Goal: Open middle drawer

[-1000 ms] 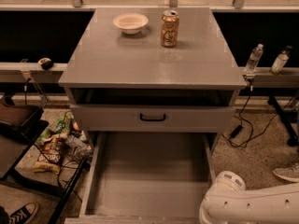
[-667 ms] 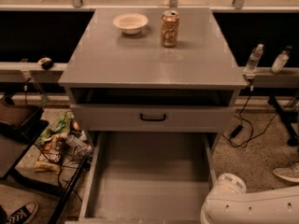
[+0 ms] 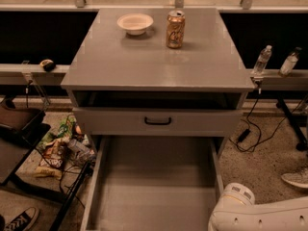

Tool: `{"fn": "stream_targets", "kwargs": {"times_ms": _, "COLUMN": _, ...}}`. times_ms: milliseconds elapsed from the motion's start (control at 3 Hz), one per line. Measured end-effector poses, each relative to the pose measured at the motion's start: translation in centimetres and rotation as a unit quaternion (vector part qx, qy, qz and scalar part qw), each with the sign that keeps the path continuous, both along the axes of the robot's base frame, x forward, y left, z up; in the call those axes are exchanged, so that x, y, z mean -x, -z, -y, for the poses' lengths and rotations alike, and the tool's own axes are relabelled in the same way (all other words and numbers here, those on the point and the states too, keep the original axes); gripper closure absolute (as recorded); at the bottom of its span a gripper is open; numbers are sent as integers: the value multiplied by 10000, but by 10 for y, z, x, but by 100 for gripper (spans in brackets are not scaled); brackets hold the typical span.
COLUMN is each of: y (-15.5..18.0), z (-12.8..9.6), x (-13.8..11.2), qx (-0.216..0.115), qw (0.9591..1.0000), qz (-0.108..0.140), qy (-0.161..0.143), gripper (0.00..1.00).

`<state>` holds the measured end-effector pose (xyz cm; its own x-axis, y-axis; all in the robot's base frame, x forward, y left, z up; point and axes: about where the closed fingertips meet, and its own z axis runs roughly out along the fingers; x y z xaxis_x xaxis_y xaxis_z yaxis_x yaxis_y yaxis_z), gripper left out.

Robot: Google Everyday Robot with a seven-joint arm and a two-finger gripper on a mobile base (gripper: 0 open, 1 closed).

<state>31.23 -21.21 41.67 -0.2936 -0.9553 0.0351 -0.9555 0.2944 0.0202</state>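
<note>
The grey cabinet (image 3: 159,61) has a flat-fronted drawer with a small black bar handle (image 3: 158,121) just under its top, standing slightly out. Below it the middle drawer (image 3: 156,177) is pulled far out toward me. It shows a shallow, empty grey tray, and its front and handle lie below the frame edge. Anything lower is hidden by it. My gripper is out of view. Only a white arm segment (image 3: 260,213) shows at the bottom right, beside the open drawer's right wall.
A white bowl (image 3: 135,23) and a drink can (image 3: 175,29) stand on the cabinet top. Bags and cables (image 3: 60,146) lie on the floor to the left. Bottles (image 3: 262,60) stand on a rail to the right, with a cable (image 3: 250,134) below. Shoes (image 3: 19,219) are at the bottom left and at the right edge (image 3: 294,178).
The white arm segment has sunk very slightly at the bottom right. The middle drawer has slid slightly farther out toward me. The top drawer and the things on the cabinet top have not moved.
</note>
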Motion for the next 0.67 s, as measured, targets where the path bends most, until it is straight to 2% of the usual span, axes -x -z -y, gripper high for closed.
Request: {"fn": "stream_targets", "kwargs": {"times_ms": 667, "y": -3, "z": 5, "x": 12, "qx": 124, "qw": 9999, "qz": -32, "qy": 20, "gripper": 100}}
